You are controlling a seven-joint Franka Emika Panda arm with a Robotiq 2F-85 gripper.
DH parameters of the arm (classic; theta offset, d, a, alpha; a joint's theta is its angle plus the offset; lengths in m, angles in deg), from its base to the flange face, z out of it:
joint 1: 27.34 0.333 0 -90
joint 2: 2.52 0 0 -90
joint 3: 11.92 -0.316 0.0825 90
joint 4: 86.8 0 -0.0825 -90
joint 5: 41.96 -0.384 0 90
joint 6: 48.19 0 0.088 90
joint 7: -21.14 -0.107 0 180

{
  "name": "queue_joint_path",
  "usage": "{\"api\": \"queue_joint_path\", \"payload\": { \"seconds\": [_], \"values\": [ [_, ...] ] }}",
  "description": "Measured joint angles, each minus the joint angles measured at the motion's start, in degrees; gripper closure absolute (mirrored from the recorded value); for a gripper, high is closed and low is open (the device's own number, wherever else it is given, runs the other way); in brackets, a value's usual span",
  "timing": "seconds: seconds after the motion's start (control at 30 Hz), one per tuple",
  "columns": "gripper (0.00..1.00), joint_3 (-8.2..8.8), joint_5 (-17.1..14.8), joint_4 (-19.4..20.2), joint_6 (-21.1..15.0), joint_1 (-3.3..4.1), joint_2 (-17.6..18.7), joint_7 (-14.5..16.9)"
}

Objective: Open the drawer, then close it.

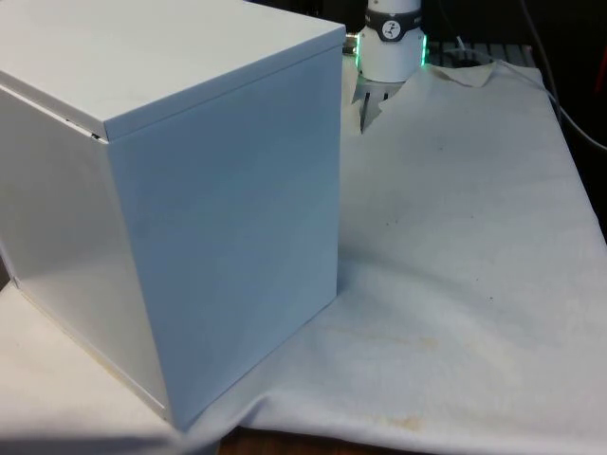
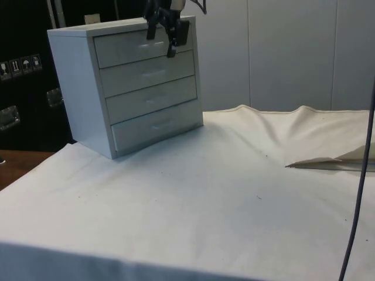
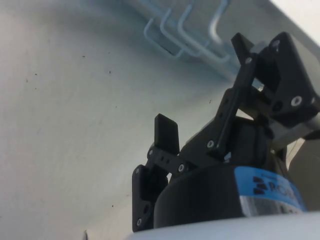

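- White, smooth-sided box-shaped chest of drawers (image 2: 132,85) stands on the table's wrinkled white cloth (image 2: 234,193); four flat fronts, all flush.
- Top drawer (image 2: 140,45) carries a thin wire handle (image 3: 220,22).
- Black claw (image 2: 166,32) sits before the top drawer, fingers (image 3: 166,132) spread apart, gripping nothing.

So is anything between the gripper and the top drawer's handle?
Nothing: in the side view the gripper hangs in front of the top drawer, with no object between it and the handle.
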Motion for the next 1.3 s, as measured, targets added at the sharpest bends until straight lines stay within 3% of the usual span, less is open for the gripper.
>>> {"api": "queue_joint_path", "payload": {
  "seconds": [0.33,0.93,1.07,1.23,1.3],
  "values": [
    [0.00,0.46,0.00,0.06,-1.89,0.00,1.26,-0.80],
    [0.01,0.80,0.00,0.06,-2.23,0.00,1.95,-1.32],
    [0.28,0.86,0.00,-0.11,-2.41,0.00,2.12,-1.49],
    [0.47,1.09,0.00,-0.63,-3.04,-0.06,2.41,-1.49],
    [0.61,1.15,0.00,-0.92,-3.50,-0.06,2.75,-1.49]
  ]
}}
